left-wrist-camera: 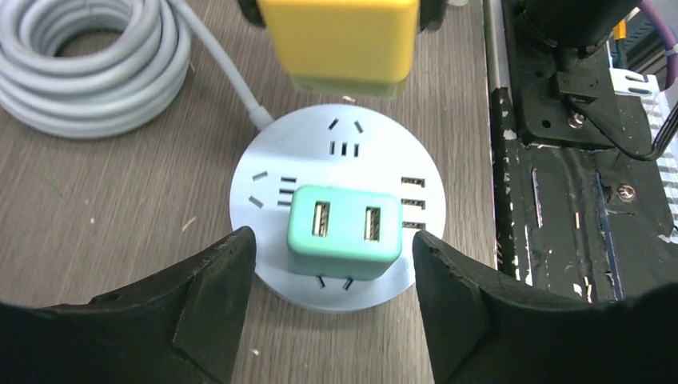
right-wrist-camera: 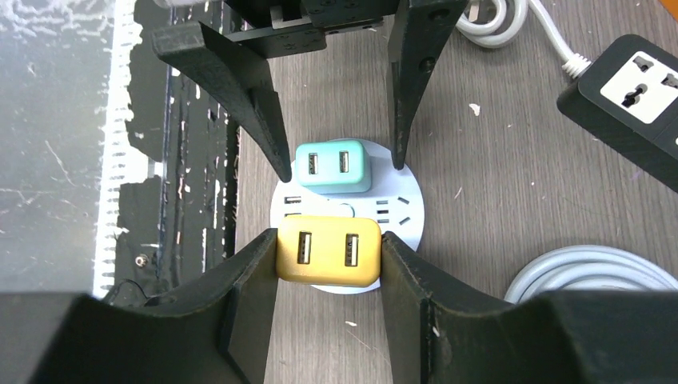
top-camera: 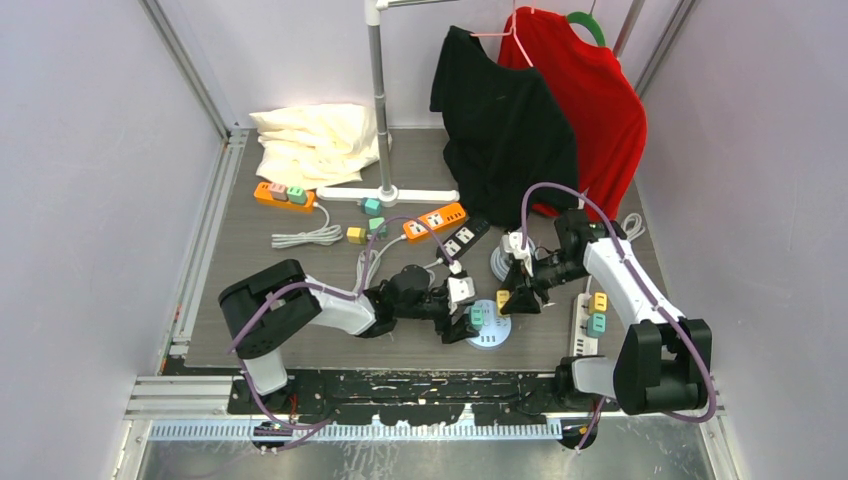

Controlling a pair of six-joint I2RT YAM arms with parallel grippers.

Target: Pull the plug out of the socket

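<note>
A round white socket (top-camera: 494, 336) lies on the table near the front edge. A teal plug (left-wrist-camera: 345, 232) with two USB ports sits plugged into it. My left gripper (left-wrist-camera: 334, 264) is open, its fingers (left-wrist-camera: 216, 280) standing on either side of the teal plug with a gap on each side. My right gripper (right-wrist-camera: 329, 264) is shut on a yellow plug (right-wrist-camera: 328, 252), which sits over the socket's (right-wrist-camera: 404, 210) edge; its prongs are hidden. In the right wrist view the teal plug (right-wrist-camera: 332, 166) sits just beyond, between the left fingers.
A coiled grey cable (left-wrist-camera: 80, 72) lies beside the socket. A black power strip (top-camera: 465, 238) and an orange one (top-camera: 435, 220) lie behind, and a white strip (top-camera: 590, 315) holding plugs is at the right. The black mounting rail (left-wrist-camera: 560, 200) borders the table's front.
</note>
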